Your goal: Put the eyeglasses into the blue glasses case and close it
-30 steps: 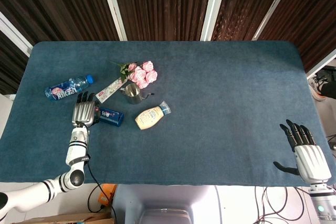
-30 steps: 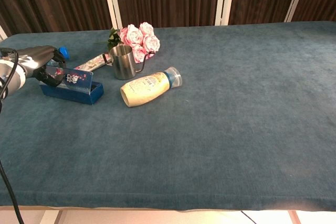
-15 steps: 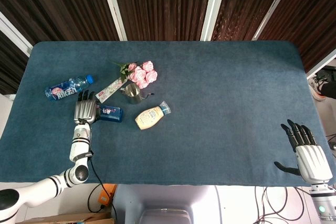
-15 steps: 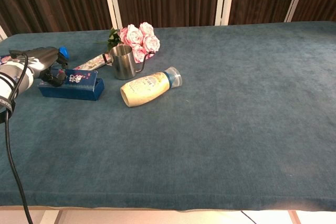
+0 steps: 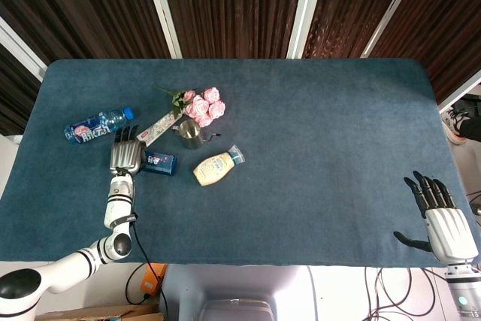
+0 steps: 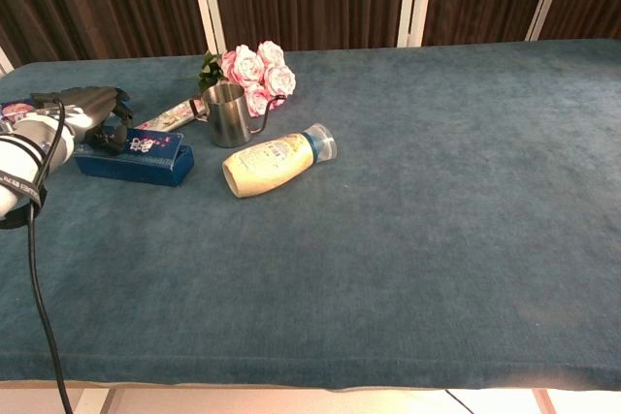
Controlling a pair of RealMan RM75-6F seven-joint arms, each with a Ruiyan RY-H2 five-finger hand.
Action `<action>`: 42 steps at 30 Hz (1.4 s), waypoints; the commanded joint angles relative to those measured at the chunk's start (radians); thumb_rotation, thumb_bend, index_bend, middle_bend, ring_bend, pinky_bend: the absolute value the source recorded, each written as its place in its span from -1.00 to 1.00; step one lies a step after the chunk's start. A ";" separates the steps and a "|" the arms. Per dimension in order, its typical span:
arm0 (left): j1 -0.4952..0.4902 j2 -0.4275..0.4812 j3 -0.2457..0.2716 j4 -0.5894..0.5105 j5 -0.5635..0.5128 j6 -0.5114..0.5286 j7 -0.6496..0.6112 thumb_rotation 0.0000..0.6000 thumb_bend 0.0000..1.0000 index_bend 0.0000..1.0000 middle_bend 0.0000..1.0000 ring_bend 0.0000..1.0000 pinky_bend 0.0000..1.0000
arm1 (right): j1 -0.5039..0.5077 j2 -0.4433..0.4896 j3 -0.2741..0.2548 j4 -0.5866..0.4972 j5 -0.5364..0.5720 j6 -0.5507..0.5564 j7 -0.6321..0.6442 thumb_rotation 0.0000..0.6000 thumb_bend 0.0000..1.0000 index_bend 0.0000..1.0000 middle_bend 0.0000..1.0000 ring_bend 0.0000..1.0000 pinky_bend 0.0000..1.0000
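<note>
The blue glasses case (image 5: pixel 161 163) lies with its lid still slightly ajar on the left part of the blue table, also seen in the chest view (image 6: pixel 141 155). My left hand (image 5: pixel 125 155) rests on the case's left end, fingers spread and bent down onto the lid (image 6: pixel 89 115). No eyeglasses show in either view. My right hand (image 5: pixel 442 219) hovers at the near right corner of the table, fingers apart, holding nothing; the chest view does not show it.
Just right of the case lie a cream squeeze bottle (image 5: pixel 218 165) and a steel cup (image 5: pixel 190 133). Pink roses (image 5: pixel 203 104) and a toothpaste tube (image 5: pixel 159 127) sit behind it. A water bottle (image 5: pixel 98 125) lies to the far left.
The case lid, raised a second ago, is now lower but not fully shut. My left hand has slid a little further onto the case. The right hand has barely moved.
</note>
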State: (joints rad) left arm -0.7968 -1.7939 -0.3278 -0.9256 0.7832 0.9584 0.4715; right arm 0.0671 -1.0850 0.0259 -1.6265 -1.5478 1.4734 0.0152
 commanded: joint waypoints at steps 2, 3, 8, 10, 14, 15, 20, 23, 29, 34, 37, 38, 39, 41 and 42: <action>-0.001 -0.026 0.007 0.050 0.089 0.044 -0.084 1.00 -0.21 -0.82 -0.95 -1.00 -1.00 | 0.000 0.000 -0.001 0.000 -0.001 0.001 0.000 1.00 -0.65 -1.00 -1.00 -1.00 -1.00; 0.000 -0.028 0.007 0.055 0.099 0.047 -0.094 1.00 -0.21 -0.84 -0.95 -1.00 -1.00 | -0.001 0.000 -0.001 0.000 -0.002 0.001 0.000 1.00 -0.65 -1.00 -1.00 -1.00 -1.00; 0.000 -0.032 0.004 0.062 0.125 0.049 -0.114 1.00 -0.21 -0.88 -0.97 -1.00 -1.00 | -0.002 0.000 -0.002 0.000 -0.006 0.004 0.001 1.00 -0.65 -1.00 -1.00 -1.00 -1.00; 0.004 -0.026 0.005 0.048 0.136 0.050 -0.124 1.00 -0.21 -0.88 -0.98 -1.00 -1.00 | -0.003 0.000 -0.002 0.001 -0.006 0.006 0.003 1.00 -0.65 -1.00 -1.00 -1.00 -1.00; 0.028 0.033 0.016 -0.064 0.163 0.038 -0.154 1.00 -0.21 -0.84 -0.99 -1.00 -1.00 | -0.001 0.000 -0.001 0.002 -0.005 0.003 0.002 1.00 -0.65 -1.00 -1.00 -1.00 -1.00; 0.038 0.065 0.020 -0.118 0.162 0.027 -0.153 1.00 -0.21 -0.82 -1.00 -1.00 -1.00 | -0.001 0.000 -0.002 0.002 -0.005 0.001 0.000 1.00 -0.65 -1.00 -1.00 -1.00 -1.00; 0.076 0.198 0.049 -0.329 0.154 0.018 -0.097 1.00 -0.21 -0.75 -1.00 -1.00 -1.00 | -0.002 -0.001 -0.003 0.000 -0.009 0.004 0.000 1.00 -0.65 -1.00 -1.00 -1.00 -1.00; 0.108 0.270 0.085 -0.444 0.177 0.042 -0.071 1.00 -0.21 -0.75 -1.00 -1.00 -1.00 | -0.002 0.000 -0.006 0.000 -0.015 0.004 0.001 1.00 -0.65 -1.00 -1.00 -1.00 -1.00; 0.270 0.453 0.256 -0.671 0.425 0.189 -0.167 1.00 -0.21 -0.87 -1.00 -1.00 -1.00 | -0.002 -0.004 -0.012 0.003 -0.022 0.001 -0.011 1.00 -0.65 -1.00 -1.00 -1.00 -1.00; 0.407 0.571 0.413 -0.709 0.685 0.350 -0.333 1.00 -0.21 -1.00 -1.00 -1.00 -1.00 | -0.001 -0.019 -0.023 0.001 -0.038 -0.003 -0.047 1.00 -0.65 -1.00 -1.00 -1.00 -1.00; 0.501 0.586 0.476 -0.650 0.795 0.487 -0.424 1.00 -0.21 -1.00 -1.00 -1.00 -1.00 | -0.003 -0.028 -0.029 0.002 -0.051 0.003 -0.064 1.00 -0.65 -1.00 -1.00 -1.00 -1.00; 0.520 0.583 0.485 -0.626 0.818 0.518 -0.456 1.00 -0.21 -1.00 -1.00 -1.00 -1.00 | -0.003 -0.030 -0.029 0.003 -0.051 0.003 -0.068 1.00 -0.65 -1.00 -1.00 -1.00 -1.00; 0.536 0.582 0.490 -0.612 0.822 0.534 -0.485 1.00 -0.23 -1.00 -1.00 -1.00 -1.00 | -0.004 -0.032 -0.028 0.002 -0.052 0.005 -0.072 1.00 -0.65 -1.00 -1.00 -1.00 -1.00; 0.542 0.602 0.501 -0.610 0.835 0.529 -0.487 1.00 -0.24 -1.00 -1.00 -1.00 -1.00 | -0.005 -0.036 -0.027 0.002 -0.053 0.010 -0.075 1.00 -0.65 -1.00 -1.00 -1.00 -1.00; 0.541 0.613 0.503 -0.607 0.863 0.540 -0.503 1.00 -0.25 -1.00 -1.00 -1.00 -1.00 | -0.007 -0.039 -0.027 0.003 -0.052 0.012 -0.082 1.00 -0.65 -1.00 -1.00 -1.00 -1.00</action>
State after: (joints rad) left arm -0.2940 -1.2313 0.1221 -1.5591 1.5723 1.4611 0.0146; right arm 0.0619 -1.1210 -0.0017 -1.6241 -1.6004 1.4828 -0.0612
